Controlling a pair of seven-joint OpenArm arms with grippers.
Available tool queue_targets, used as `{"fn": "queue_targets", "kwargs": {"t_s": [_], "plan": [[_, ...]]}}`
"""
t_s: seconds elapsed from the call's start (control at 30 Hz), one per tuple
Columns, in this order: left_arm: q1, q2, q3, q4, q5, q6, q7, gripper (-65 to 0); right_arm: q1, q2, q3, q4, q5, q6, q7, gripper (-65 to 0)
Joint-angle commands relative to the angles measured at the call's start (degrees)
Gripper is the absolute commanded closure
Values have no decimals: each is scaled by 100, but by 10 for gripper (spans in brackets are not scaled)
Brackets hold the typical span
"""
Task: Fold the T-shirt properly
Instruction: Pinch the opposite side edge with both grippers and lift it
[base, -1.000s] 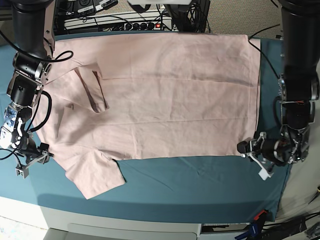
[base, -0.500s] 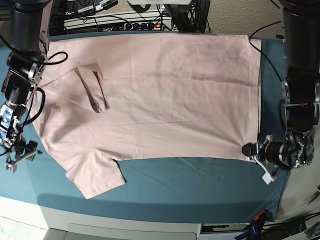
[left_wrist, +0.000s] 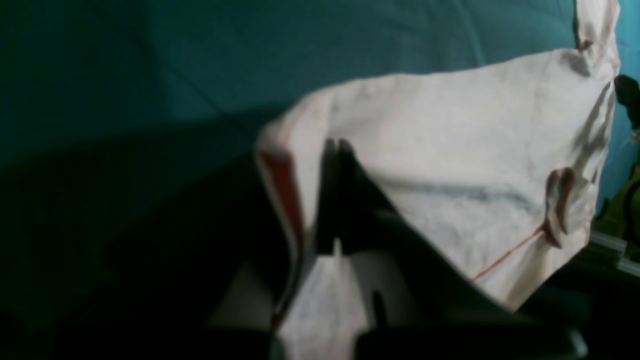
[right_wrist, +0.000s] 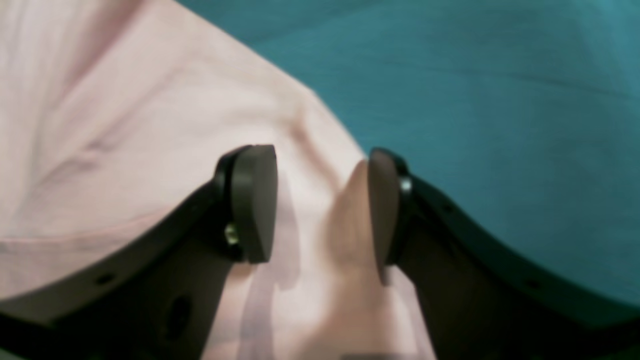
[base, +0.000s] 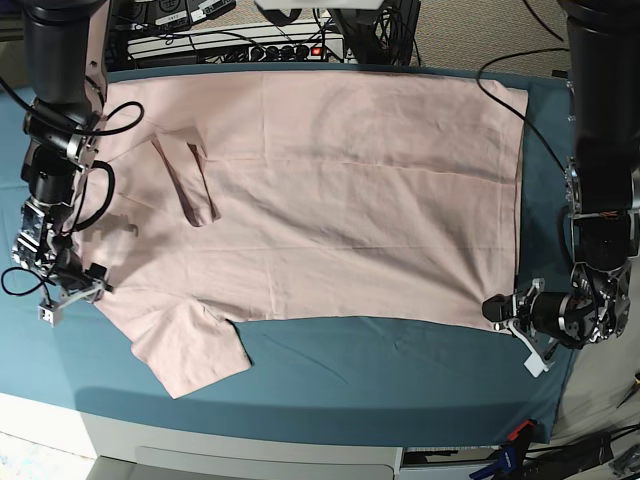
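While the T-shirt (base: 330, 190) lies unfolded across the bench (base: 400, 370), left hand (base: 500, 308) pinches its hem corner; right hand (right_wrist: 320, 210) gapes over a shoulder edge.

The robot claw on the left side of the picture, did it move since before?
Yes. In the base view the right gripper has slid inward, from the teal cloth onto the edge of the T-shirt.

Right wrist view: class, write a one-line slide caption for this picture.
Open right gripper, its fingers straddling a raised fold at the edge of the pink T-shirt on the teal cloth.
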Motion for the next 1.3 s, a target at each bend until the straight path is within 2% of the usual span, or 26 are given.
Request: {"fn": "queue_targets", "kwargs": {"t_s": [0.0, 0.17, 0.3, 0.4, 0.6, 0.77, 0.87, 0.93, 1.07, 1.17, 1.27], "plan": [[-210, -79, -17, 87, -103, -39, -44, 0, 203, 61, 13, 98, 48, 22, 146, -296], [-210, -83, -17, 87, -101, -39, -42, 0, 203, 9, 13, 101, 9, 0, 260, -295], [-208, -85, -17, 87, -101, -39, -35, 0, 201, 37, 13, 129, -496, -433, 505, -295], [-208, -92, -17, 87, -101, -42, -37, 0, 186, 39, 13, 144, -619, -717, 570, -295], [-208, -92, -17, 87, -103, -42, -39, 0, -20, -22, 13, 142, -72, -627, 382, -295], [-208, -92, -17, 87, -101, -81, -39, 0, -203, -79, 13, 142, -48, -575, 391, -295], [-208, -92, -17, 87, -103, -81, -42, 0, -245, -94, 13, 142, 79, -247, 439, -287], [-205, -92, -17, 87, -103, -81, -42, 0, -240, -92, 13, 144, 140, -98, 468, -236], [-205, -92, -17, 87, -101, -81, -42, 0, -240, -90, 13, 144, 131, -85, 557, -131], [-205, -92, -17, 87, -103, -81, -42, 0, -240, -87, 13, 144, 107, -85, 588, -18], [-208, -96, -17, 87, -103, -81, -20, 0, -240, -74, 13, 144, -76, -85, 570, 0]]}}
